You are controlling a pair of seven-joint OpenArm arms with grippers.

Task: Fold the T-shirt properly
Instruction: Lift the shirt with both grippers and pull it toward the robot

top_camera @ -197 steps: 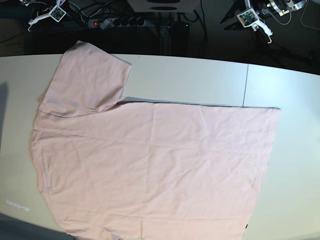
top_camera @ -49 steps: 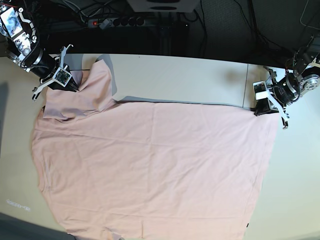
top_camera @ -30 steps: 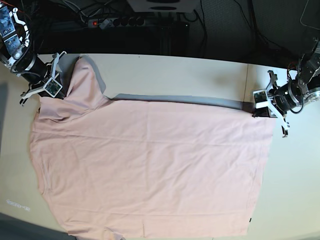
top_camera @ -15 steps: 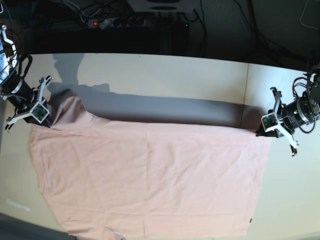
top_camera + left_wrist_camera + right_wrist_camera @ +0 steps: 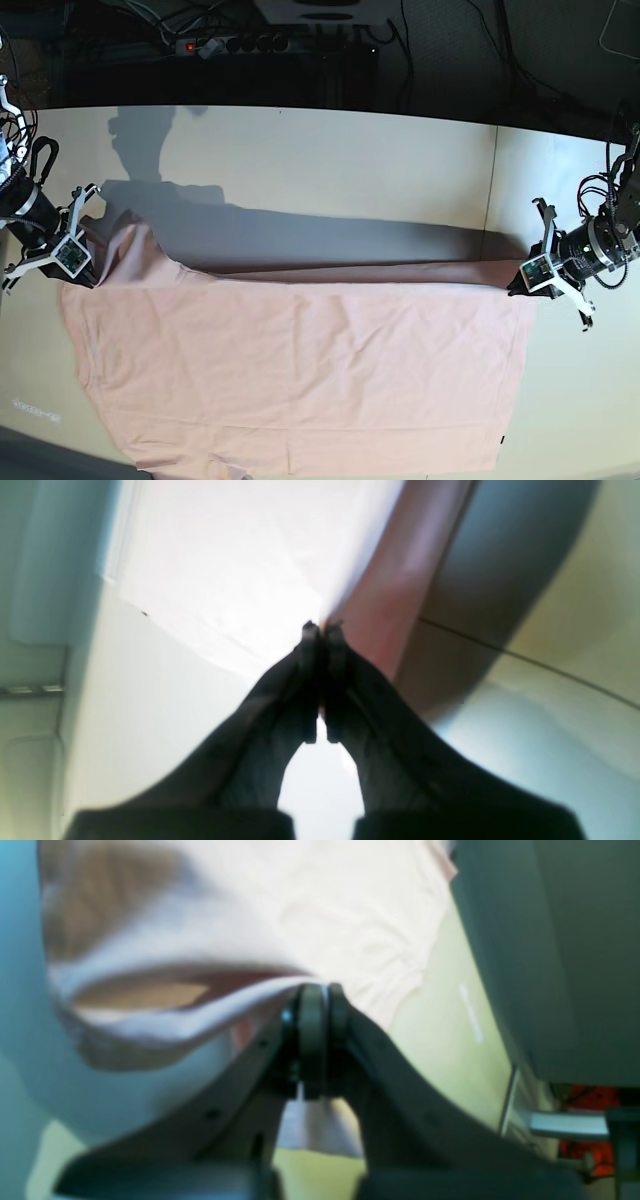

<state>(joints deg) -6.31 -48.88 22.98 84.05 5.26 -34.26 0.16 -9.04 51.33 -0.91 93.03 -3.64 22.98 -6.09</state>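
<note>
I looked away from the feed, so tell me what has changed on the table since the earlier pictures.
Both arms came in and gripped the T-shirt: the right pincer at the sleeve end, the left pincer at the hem corner. They lifted the far edge and are drawing it toward the near side. The near half stayed flat on the table.

The T-shirt (image 5: 300,370) ran off the bottom edge of the base view, so the part at the worktop's (image 5: 350,160) near edge was cut away. Any lettering or collar could not be made out. Both wrist views were badly blurred: in the left one the cloth (image 5: 225,570) was washed out to white, and in the right one the fabric's folds (image 5: 175,1005) were smeared. The right arm's upper part was cut off at the base view's left edge.
</note>
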